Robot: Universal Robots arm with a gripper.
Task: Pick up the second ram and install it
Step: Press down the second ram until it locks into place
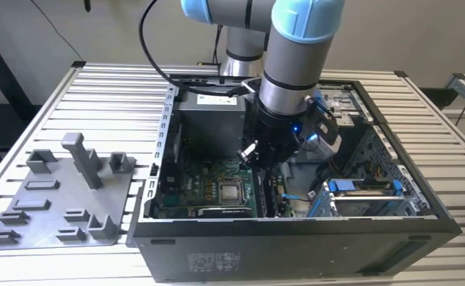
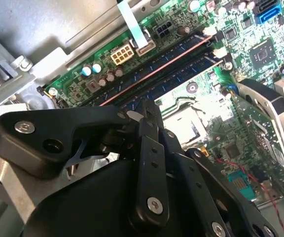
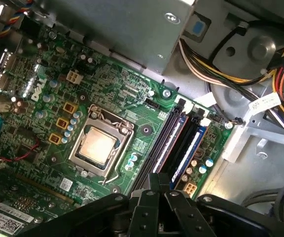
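The pincer (image 1: 256, 158) hangs low inside the open computer case (image 1: 296, 250), just above the motherboard (image 3: 48, 98). In both wrist views its two black fingers (image 2: 151, 148) are pressed together and nothing shows between them. The tips stand over the middle of the row of memory slots (image 3: 164, 143); I cannot tell if they touch anything there.

Two memory sticks stand in these slots, side by side and parallel. One is the second ram (image 3: 192, 148), dark with a blue tint, on the side of the row away from the processor. In the second wrist view the second ram (image 2: 181, 75) runs away from the fingertips toward the white latches. The other stick (image 3: 167, 145) shows a thin reddish edge and lies nearer the processor. I cannot tell if the second ram is seated fully.

Beside the slots there is one square socket with one bare metal processor (image 3: 96, 145). One bundle of coloured cables (image 3: 260, 74) lies beyond the far end of the slots.

In the exterior view the case lies on a slatted metal surface (image 1: 113, 89). On the exterior view's left, close beside the case, there is one grey tray (image 1: 58, 190) with several blocks and one tall post (image 1: 81, 158).
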